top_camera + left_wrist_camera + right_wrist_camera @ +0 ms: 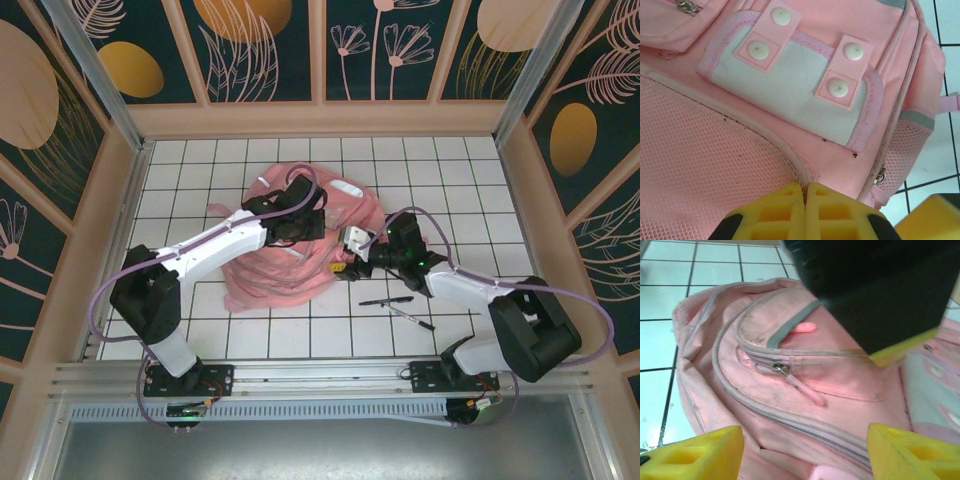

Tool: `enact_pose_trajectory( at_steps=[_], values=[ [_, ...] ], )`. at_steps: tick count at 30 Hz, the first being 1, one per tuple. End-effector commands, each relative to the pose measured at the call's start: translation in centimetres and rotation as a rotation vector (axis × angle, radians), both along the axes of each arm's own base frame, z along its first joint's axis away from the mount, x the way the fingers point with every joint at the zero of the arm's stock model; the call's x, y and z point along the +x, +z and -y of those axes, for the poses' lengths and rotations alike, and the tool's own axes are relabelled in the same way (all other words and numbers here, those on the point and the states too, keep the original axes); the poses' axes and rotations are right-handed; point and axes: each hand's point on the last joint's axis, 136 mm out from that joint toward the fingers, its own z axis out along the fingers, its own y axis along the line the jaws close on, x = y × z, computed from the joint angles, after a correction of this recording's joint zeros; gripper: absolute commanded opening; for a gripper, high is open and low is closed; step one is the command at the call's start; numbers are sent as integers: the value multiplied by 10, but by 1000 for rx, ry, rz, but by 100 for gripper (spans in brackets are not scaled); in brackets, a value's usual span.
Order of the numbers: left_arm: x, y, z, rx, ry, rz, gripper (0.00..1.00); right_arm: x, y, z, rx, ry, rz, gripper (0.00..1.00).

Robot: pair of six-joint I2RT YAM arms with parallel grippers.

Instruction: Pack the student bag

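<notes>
The student bag (270,285) lies flat mid-worktop (180,170), toward twelve o'clock. We judge our left hand (805,189), closed tight at its seam, steadies it so our right hand (804,437), wide open and empty at three o'clock, can reach the zip pull (780,367).

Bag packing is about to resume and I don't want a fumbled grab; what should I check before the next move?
1. Left fingers shut: ok.
2. Left fingers gripping bag fabric: cannot tell.
3. Right fingers open, facing the zip pull: ok.
4. Bag compartment open for packing: cannot tell.
5. Pens packed: not ok, they lie on the table beside the bag.
</notes>
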Motion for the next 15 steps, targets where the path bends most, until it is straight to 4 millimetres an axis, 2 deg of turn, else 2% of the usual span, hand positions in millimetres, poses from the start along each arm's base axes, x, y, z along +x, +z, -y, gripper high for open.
enact_pose_trajectory(
  at_steps=[1,5,11,15],
  values=[
    [1,23,7,-86,-26,26,0,3,8,-15,46,51,57,65],
    [0,24,12,-122,-39,18,0,11,5,-23,38,55,103,61],
    [-1,25,19,-179,-40,8,0,15,-17,-32,-53,48,117,55],
    [-1,26,21,-199,-36,3,0,17,-28,-39,-93,35,129,46]
  ],
)
